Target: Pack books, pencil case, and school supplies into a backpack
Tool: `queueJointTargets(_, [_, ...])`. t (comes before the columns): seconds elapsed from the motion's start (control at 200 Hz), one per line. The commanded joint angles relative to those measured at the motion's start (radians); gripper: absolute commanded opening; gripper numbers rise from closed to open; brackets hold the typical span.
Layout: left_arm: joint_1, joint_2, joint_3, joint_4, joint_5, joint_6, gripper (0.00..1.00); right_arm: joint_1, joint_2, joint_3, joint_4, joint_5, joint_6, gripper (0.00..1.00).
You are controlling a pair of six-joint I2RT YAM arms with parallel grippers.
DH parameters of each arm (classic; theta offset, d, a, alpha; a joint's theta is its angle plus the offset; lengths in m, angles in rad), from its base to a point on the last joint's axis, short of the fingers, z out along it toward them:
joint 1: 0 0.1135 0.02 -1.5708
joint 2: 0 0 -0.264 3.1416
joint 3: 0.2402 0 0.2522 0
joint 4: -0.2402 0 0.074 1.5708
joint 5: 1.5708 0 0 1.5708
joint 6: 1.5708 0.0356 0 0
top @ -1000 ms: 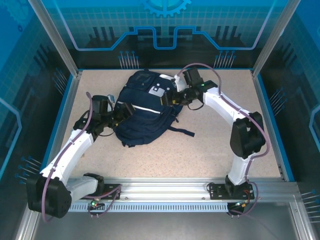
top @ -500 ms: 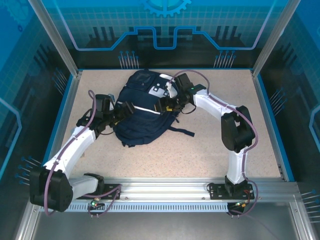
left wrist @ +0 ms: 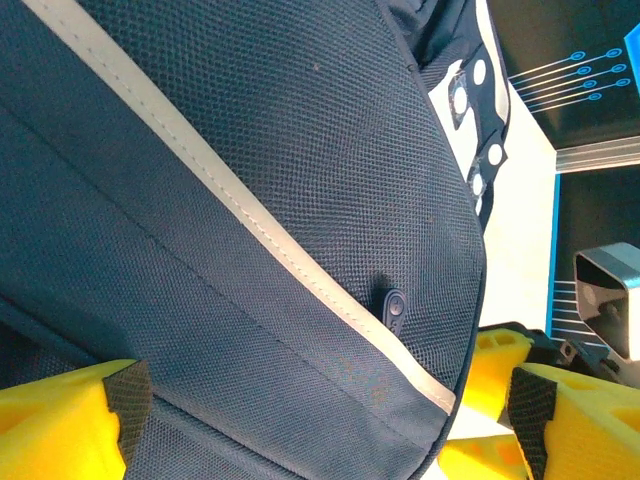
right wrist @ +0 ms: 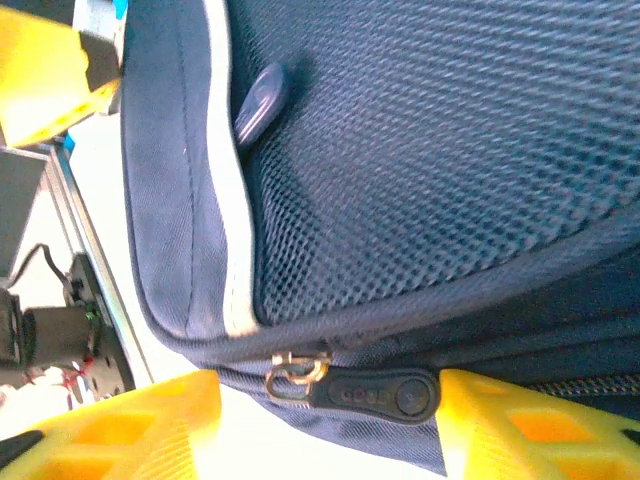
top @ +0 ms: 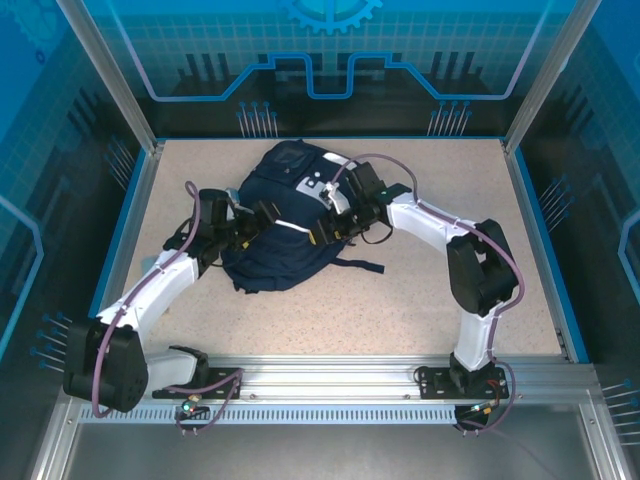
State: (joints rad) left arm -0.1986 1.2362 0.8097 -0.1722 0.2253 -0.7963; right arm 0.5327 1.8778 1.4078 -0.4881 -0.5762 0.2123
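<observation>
Left pincer [left wrist: 326, 405] wide apart over backpack [left wrist: 250, 150]; right pincer [right wrist: 325, 405] half apart astride zipper pull [right wrist: 378, 392], its embossed lettering illegible

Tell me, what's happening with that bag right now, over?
Left gripper open, astride the backpack. Right gripper open, zipper pull between its fingers, not yet pinched. Bag lies on the table, nothing blocking.

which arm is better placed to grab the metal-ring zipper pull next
Right: that zipper pull lies between the fingers of the right gripper, while the left gripper is spread wide over the backpack's front panel.
</observation>
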Motion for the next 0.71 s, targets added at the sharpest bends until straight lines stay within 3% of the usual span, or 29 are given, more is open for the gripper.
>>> queueJointTargets(0.0, [-0.009,0.005,-0.021,0.023,0.039,-0.025,0.93,0.033,-0.043,-0.017,-0.03,-0.007,-0.067,0.52])
queueJointTargets(0.285, [-0.011,-0.003,-0.024,0.015,0.049,-0.029,0.94,0.097,-0.034,0.024,-0.074,0.243,-0.146,0.35])
queueJointTargets(0.7, [-0.023,-0.037,-0.044,0.0,0.03,-0.094,0.9,0.121,-0.073,-0.009,-0.043,0.361,-0.144,0.07])
